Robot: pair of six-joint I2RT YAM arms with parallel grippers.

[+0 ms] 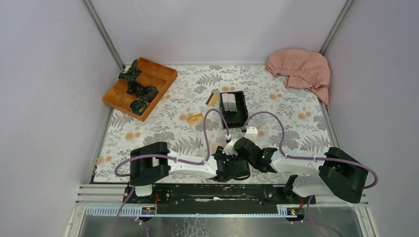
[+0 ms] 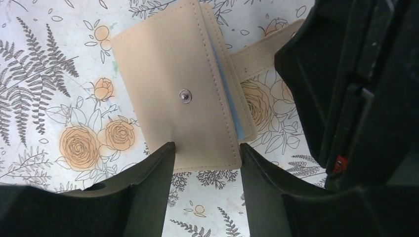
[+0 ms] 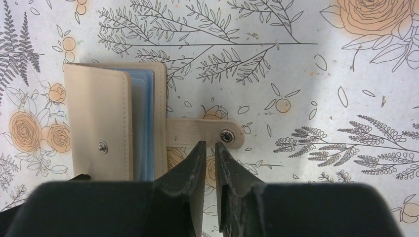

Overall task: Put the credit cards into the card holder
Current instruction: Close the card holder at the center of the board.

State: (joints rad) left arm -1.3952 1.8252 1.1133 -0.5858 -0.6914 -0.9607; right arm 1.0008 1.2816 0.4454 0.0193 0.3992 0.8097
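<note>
The card holder [image 2: 183,84], a tan folded wallet with a snap stud, lies on the floral cloth. My left gripper [image 2: 206,148] has its fingers against both side edges of the wallet's near end, closed on it, and the left finger hides one corner. In the right wrist view the card holder [image 3: 106,123] shows blue inner sleeves, and its snap tab [image 3: 205,132] sticks out to the right. My right gripper [image 3: 211,144] has its tips at the tab's near edge, jaws a narrow slit apart with nothing between them. Two orange-gold credit cards [image 1: 195,118] [image 1: 213,99] lie further back.
A black open-topped box [image 1: 233,107] stands just behind the grippers, beside the cards. An orange compartment tray [image 1: 140,86] with dark items sits at the back left. A pink cloth [image 1: 301,69] is bunched in the back right corner. Grey walls close in both sides.
</note>
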